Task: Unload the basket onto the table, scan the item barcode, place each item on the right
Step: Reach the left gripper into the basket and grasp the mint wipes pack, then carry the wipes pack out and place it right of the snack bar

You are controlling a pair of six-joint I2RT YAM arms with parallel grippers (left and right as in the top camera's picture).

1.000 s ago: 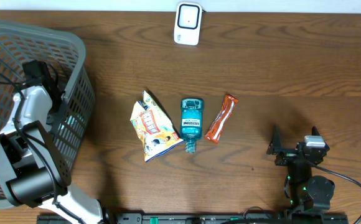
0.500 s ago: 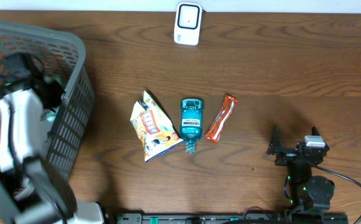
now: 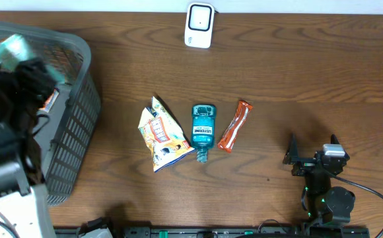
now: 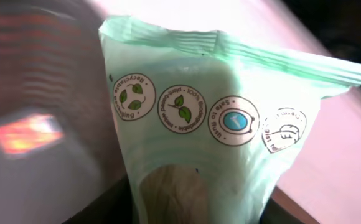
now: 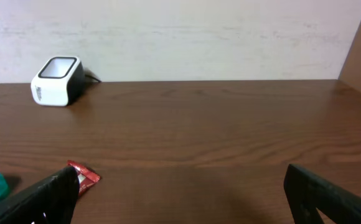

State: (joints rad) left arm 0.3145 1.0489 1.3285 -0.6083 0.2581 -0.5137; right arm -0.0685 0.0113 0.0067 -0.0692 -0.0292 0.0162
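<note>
Green packet: newly lifted above basket, clamped in left gripper; scanning pending. Right gripper: spread wide, empty.

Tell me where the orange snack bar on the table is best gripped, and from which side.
Probably across its narrow width near the middle, coming down from above with the end effector turned to match its slant. The orange snack bar lies flat and long; the mouthwash bottle sits close on one side, while the side away from it is free.
</note>
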